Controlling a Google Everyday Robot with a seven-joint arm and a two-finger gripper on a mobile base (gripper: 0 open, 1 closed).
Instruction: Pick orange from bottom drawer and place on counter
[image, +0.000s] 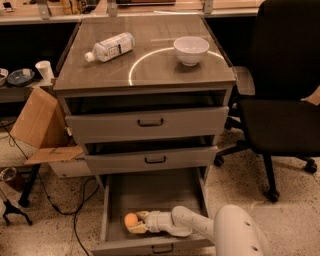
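Three grey drawers sit in the cabinet, and the bottom drawer (150, 195) is pulled out furthest. The orange (130, 220) lies on its floor, near the front left corner. The white arm (192, 226) reaches in from the right. The jaws are low inside the drawer and closed on the orange, one on each side of it. On the worktop (160, 75), a plastic bottle (110, 47) lies on its side and a white bowl (191, 50) stands upright, well apart.
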